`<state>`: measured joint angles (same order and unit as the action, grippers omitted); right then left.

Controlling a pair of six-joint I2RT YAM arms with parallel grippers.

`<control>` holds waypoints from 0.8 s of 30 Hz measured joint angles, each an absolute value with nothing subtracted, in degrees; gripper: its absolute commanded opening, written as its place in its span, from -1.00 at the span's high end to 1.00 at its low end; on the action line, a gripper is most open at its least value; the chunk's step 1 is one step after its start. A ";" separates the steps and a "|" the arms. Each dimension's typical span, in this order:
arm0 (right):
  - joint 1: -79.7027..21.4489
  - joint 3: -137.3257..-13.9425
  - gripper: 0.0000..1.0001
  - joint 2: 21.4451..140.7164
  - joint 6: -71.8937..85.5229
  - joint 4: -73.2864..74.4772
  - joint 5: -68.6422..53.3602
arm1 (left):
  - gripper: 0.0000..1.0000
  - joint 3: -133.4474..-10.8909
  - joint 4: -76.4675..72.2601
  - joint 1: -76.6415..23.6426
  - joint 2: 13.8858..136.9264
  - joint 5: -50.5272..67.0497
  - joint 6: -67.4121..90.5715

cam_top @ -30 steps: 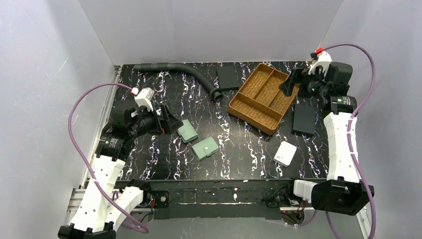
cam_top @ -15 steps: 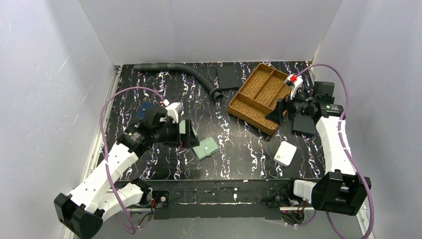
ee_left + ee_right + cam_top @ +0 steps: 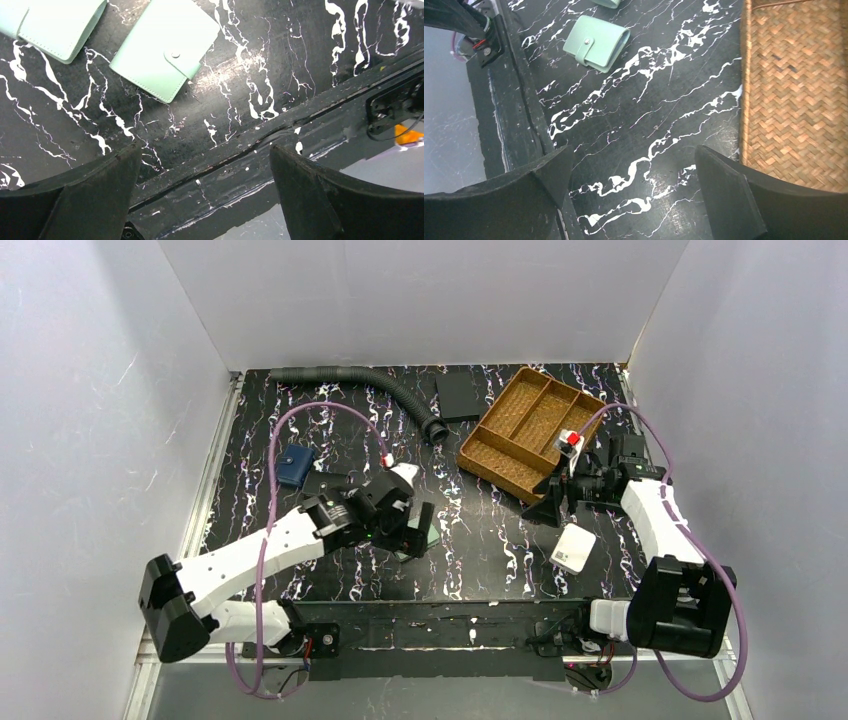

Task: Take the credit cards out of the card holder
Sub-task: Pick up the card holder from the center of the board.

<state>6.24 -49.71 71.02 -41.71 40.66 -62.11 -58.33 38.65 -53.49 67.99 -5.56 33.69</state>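
Observation:
Two sage-green card holders lie shut on the black marbled table. In the left wrist view one with its snap tab up point(image 3: 165, 47) lies ahead of my open left gripper point(image 3: 205, 190), and the other point(image 3: 55, 25) is at the top left. The right wrist view shows one holder point(image 3: 596, 42) far ahead of my open right gripper point(image 3: 631, 195) and the other's edge point(image 3: 606, 2). From above, my left gripper point(image 3: 415, 533) hovers over the holders and hides most of them. My right gripper point(image 3: 552, 505) hangs near the tray's front corner. No credit cards show.
A woven brown tray point(image 3: 530, 425) stands at the back right and also shows in the right wrist view point(image 3: 794, 90). A white square box point(image 3: 573, 548), a navy pouch point(image 3: 293, 466), a black corrugated hose point(image 3: 370, 385) and a black slab point(image 3: 458, 395) lie around. The table's front edge point(image 3: 280, 130) is near.
My left arm has swung right and nearer, from beside the holders to over them. My right arm has come left and nearer, off the tray's right side. Both grippers stay open.

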 measured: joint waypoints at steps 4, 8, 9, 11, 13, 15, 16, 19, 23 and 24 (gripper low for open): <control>5.93 -49.84 -1.00 73.52 -47.40 44.53 -63.70 | -0.99 -60.23 38.83 -57.93 71.22 -9.85 33.80; 5.26 -50.52 -1.00 74.65 -52.51 48.82 -64.97 | -0.99 -60.93 39.22 -60.25 72.66 -13.47 34.89; 5.06 -50.65 -1.00 74.85 -53.28 49.58 -65.10 | -0.99 -61.01 39.22 -60.55 73.03 -14.22 35.18; 4.34 -51.11 -1.00 75.61 -55.40 51.44 -65.47 | -0.90 -61.23 39.33 -61.54 74.26 -16.12 35.97; 3.68 -51.42 -1.00 76.38 -56.77 52.66 -65.80 | -0.86 -61.69 39.77 -62.54 75.70 -17.52 36.71; 3.16 -51.62 -1.00 76.71 -57.82 53.67 -65.80 | -0.84 -62.59 40.56 -63.48 77.95 -18.81 37.30; 3.05 -51.66 -1.00 76.71 -58.08 53.95 -65.80 | -0.83 -62.78 40.73 -63.64 78.65 -19.14 37.30; 2.92 -51.75 -1.00 76.71 -59.13 54.46 -65.69 | -0.82 -64.45 42.09 -64.18 82.76 -20.60 36.32; 2.92 -51.75 -1.00 76.29 -60.05 54.52 -64.60 | -0.71 -66.46 42.57 -64.27 88.73 -21.87 32.27; 2.92 -51.75 -1.00 76.14 -60.20 54.52 -64.36 | -0.68 -66.76 42.48 -64.25 89.95 -22.06 30.57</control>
<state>2.92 -51.75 76.14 -60.20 54.52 -64.36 -66.76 42.48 -64.25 89.95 -22.06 30.57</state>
